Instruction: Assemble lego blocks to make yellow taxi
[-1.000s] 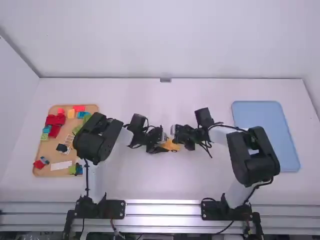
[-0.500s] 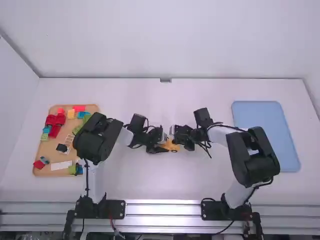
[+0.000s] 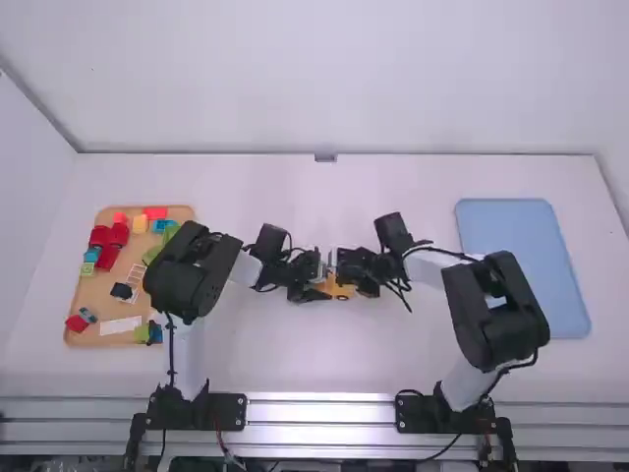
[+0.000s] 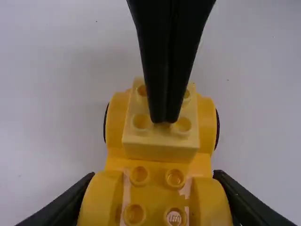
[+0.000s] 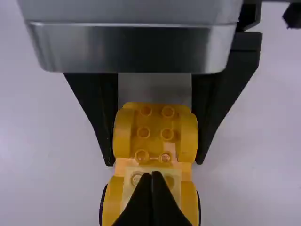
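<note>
Both arms bent inward, meeting over a yellow car build mid-desk.
Left gripper (image 3: 320, 287) comes in from the left, jaws parted by the width of the yellow car body (image 4: 207, 127) and clamped on its rounded sides at one end; right gripper (image 3: 341, 272) comes in from the right, jaws clenched together with nothing between, tips down on the studs of the pale yellow block (image 4: 161, 146) seated on the body's other end, black wheels beside it; body sits between the two arms.
</note>
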